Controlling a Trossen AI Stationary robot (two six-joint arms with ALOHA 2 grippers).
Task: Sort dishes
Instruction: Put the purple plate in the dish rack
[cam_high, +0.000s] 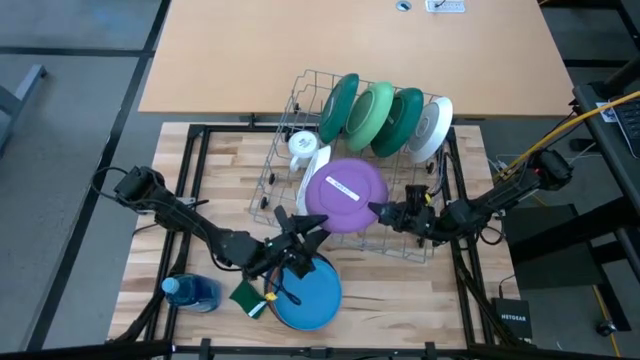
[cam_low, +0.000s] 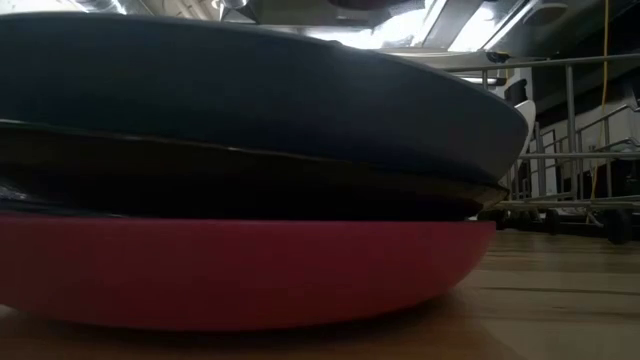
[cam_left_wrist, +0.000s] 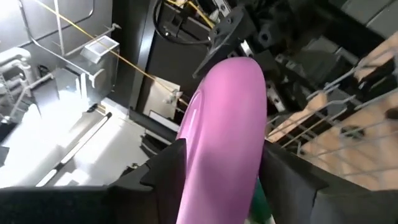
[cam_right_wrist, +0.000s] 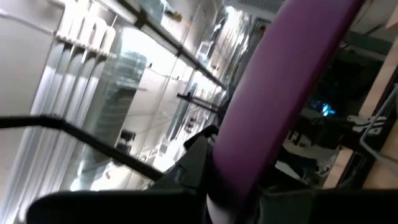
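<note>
A purple plate (cam_high: 345, 190) with a white label hangs face down over the wire rack (cam_high: 285, 150), between my two grippers. My right gripper (cam_high: 381, 210) is shut on its right rim. My left gripper (cam_high: 305, 226) is open at the plate's near-left rim, with a finger on either side of the rim (cam_left_wrist: 217, 155). Two dark green plates (cam_high: 340, 105), a light green plate (cam_high: 372, 115) and a white plate (cam_high: 432, 125) stand on edge in the rack's far slots. A blue plate (cam_high: 310, 295) tops a stack (cam_low: 240, 200) near the front edge. My left gripper's fingers (cam_left_wrist: 165, 171) flank the purple plate's rim; I cannot tell whether they touch it. My right gripper pinches the purple plate's right rim (cam_right_wrist: 249, 155) between its two fingers, coming about level from the table's right side. The plate is lifted clear above the rack, roughly flat, face down.
A white mug (cam_high: 302, 145) sits in the rack's left part. A blue bottle (cam_high: 190, 291) and a green sponge (cam_high: 246, 297) lie left of the stack near the front edge. The stack's bottom plate is red (cam_low: 240, 280). Bare wooden tabletop (cam_high: 170, 170) lies left of the rack.
</note>
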